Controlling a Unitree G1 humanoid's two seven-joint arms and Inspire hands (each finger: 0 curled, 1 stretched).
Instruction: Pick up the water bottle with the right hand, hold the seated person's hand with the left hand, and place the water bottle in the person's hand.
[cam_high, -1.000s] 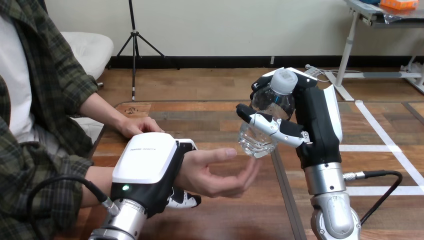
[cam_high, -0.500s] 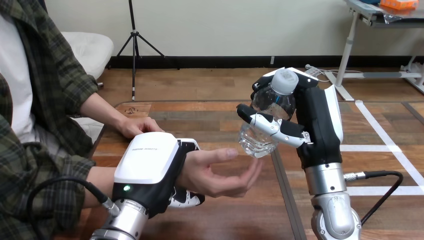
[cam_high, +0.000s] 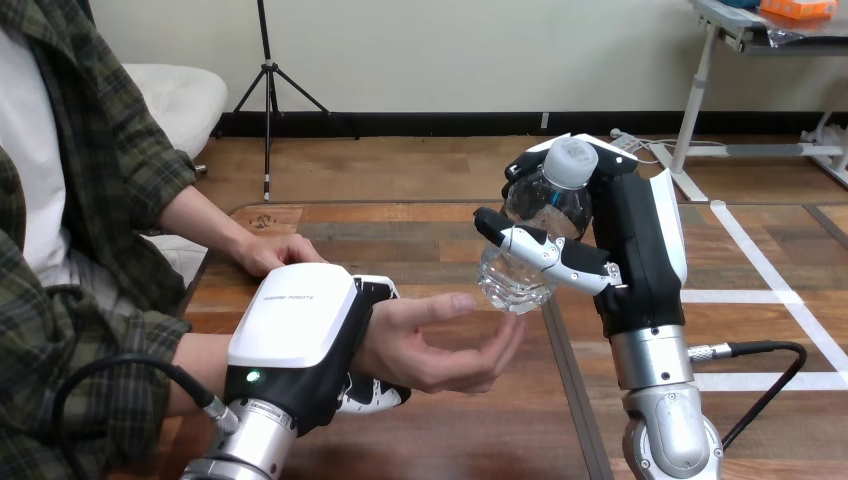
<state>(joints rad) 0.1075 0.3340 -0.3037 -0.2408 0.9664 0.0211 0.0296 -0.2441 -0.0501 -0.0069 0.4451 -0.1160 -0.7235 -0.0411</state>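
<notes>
Most left fingers (cam_high: 372, 396) under person's wrist (cam_high: 380, 338)

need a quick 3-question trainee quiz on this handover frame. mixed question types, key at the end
1. True or false: the water bottle stands free of the right robot hand.
2. What does the left robot hand grip? A) the water bottle B) the person's wrist C) nothing
3. Fill in: the person's hand waiting just below the water bottle's base is cupped, palm ____.

Key:
1. False. The right robot hand's fingers are curled round the water bottle and hold it in the air.
2. B
3. up
</notes>
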